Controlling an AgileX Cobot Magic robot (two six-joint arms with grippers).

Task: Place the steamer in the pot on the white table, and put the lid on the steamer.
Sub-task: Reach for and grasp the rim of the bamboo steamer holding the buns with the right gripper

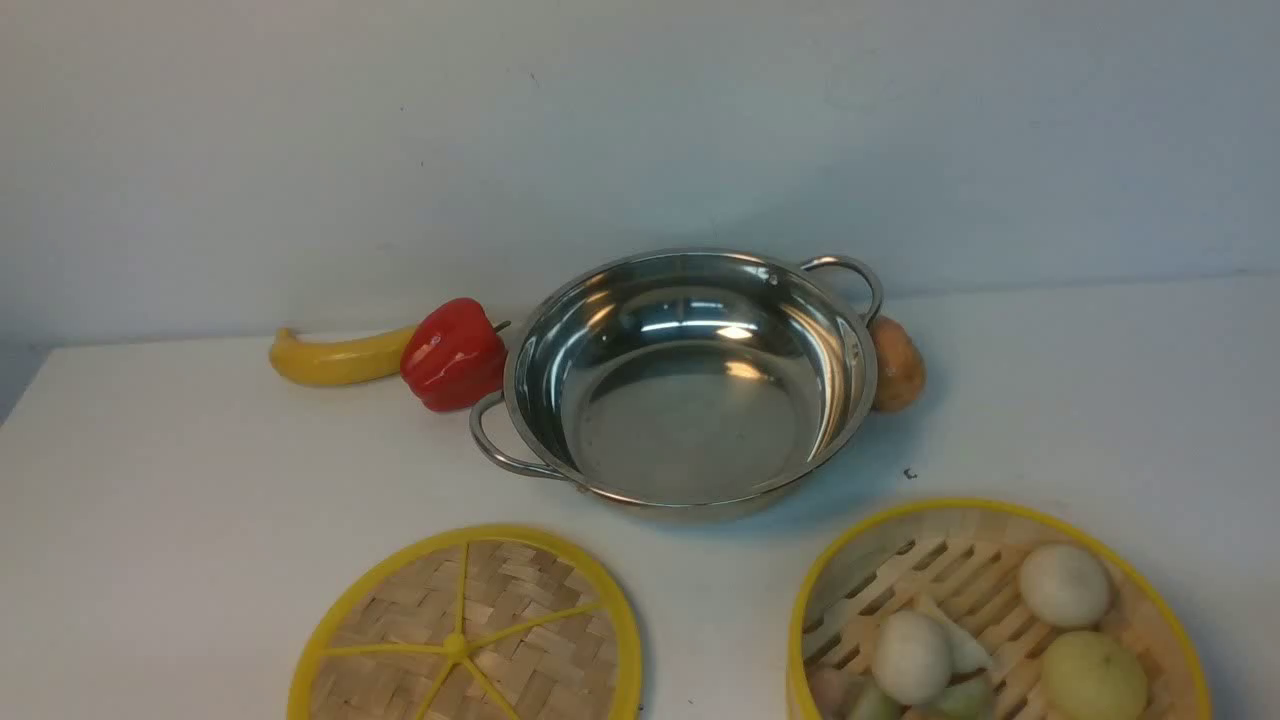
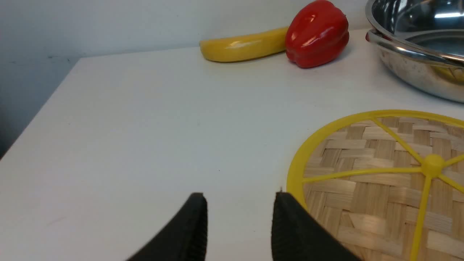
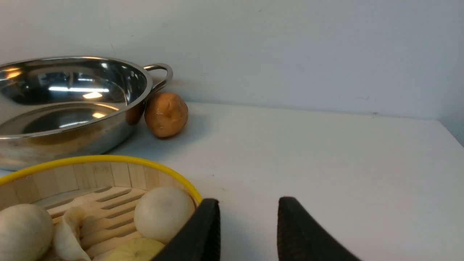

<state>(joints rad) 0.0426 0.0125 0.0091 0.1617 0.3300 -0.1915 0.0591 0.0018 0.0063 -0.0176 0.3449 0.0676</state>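
Note:
The steel pot (image 1: 690, 400) stands empty at the middle back of the white table (image 1: 200, 480). The steamer (image 1: 860, 560), holding several pale round buns, sits at the front right; it also shows in the right wrist view (image 3: 108, 170). The lid (image 1: 500, 600) lies flat at the front left and shows in the left wrist view (image 2: 380, 174). My left gripper (image 2: 240, 197) is open and empty, low over the table just beside the lid's rim. My right gripper (image 3: 248, 203) is open and empty, just outside the steamer's rim. Neither gripper shows in the front view.
A yellow banana (image 1: 335, 358) and a red bell pepper (image 1: 455, 355) lie left of the pot. A brown potato (image 1: 896, 364) rests against the pot's right side. A grey wall stands behind the table. The table's left edge (image 2: 43, 108) and right edge (image 3: 451, 132) are in view.

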